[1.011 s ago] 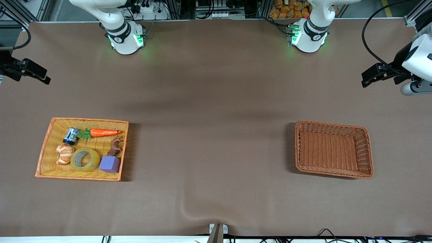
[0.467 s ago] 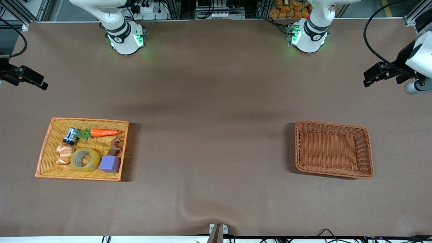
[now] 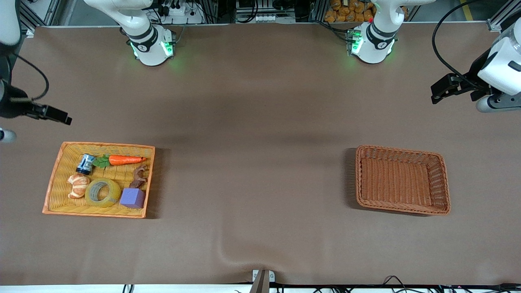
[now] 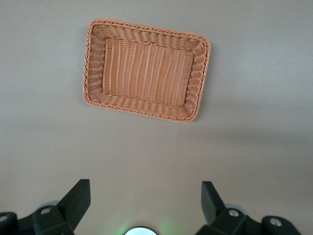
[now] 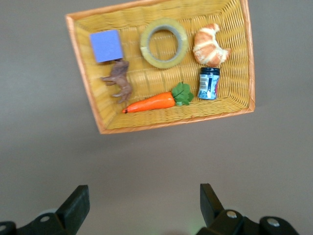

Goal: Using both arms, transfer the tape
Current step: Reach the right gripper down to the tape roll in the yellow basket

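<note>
The tape (image 3: 102,193) is being kept flat in the yellow tray (image 3: 53,185), which is being carried by the brown surface (image 3: 252,162) toward the right arm's end. Inside that tray, the roll is being flanked by the croissant (image 3: 78,185) and the purple block (image 3: 132,198), the block touching or nearly touching its rim. Farther from the front camera than the roll, a small dark jar (image 3: 85,164), an orange carrot (image 3: 122,160) and a brown animal figure (image 3: 139,177) are also being held by the tray. In the right wrist view the same things are being shown: the tape (image 5: 164,43) between the block (image 5: 106,46) and the croissant (image 5: 210,46), with the carrot (image 5: 155,102), the jar (image 5: 209,83) and the figure (image 5: 120,84) beside them in the tray (image 5: 86,93). The right pincer (image 3: 51,114) is being held up in the air over bare surface just beside the tray's farther edge, and its fingers (image 5: 74,205) are being kept wide apart with nothing between them. The left pincer (image 3: 441,88) is being held over bare surface at the left arm's end, above nothing but the cloth, its fingers (image 4: 77,199) likewise spread and empty. The brown wicker basket (image 3: 443,191) is being left with nothing in it, well apart from the tray, and it is also being shown in the left wrist view (image 4: 93,73).
</note>
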`<state>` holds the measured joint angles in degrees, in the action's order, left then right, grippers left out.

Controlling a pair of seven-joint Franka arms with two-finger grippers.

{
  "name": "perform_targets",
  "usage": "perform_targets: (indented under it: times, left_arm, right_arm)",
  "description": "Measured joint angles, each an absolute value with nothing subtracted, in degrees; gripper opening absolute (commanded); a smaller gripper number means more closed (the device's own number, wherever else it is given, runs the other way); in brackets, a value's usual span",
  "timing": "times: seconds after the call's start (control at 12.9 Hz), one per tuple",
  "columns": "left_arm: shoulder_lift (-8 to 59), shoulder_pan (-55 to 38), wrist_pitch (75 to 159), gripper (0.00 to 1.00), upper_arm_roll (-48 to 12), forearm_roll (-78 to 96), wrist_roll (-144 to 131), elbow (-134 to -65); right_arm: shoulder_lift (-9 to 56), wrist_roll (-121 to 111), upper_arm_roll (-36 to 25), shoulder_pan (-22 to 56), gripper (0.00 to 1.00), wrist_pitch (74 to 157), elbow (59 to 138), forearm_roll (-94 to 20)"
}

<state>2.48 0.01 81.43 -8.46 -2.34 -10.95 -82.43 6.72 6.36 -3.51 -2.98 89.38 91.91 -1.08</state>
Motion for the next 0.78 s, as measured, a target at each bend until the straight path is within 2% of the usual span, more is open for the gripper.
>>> perform_targets:
  times: [0.31,0.78]
  left_arm:
    - [2.60,0.13,81.37,1.00,-8.49,-2.15,-10.95,-82.53]
    - [2.90,-0.02,81.38,1.00,-8.62,-2.07,-10.95,-82.60]
  right_arm:
    - [16.74,6.14,-3.72,-7.16,1.00,95.30,91.12,-0.94]
    - [29.58,6.13,-3.53,-9.76,1.00,112.23,89.07,-0.97]
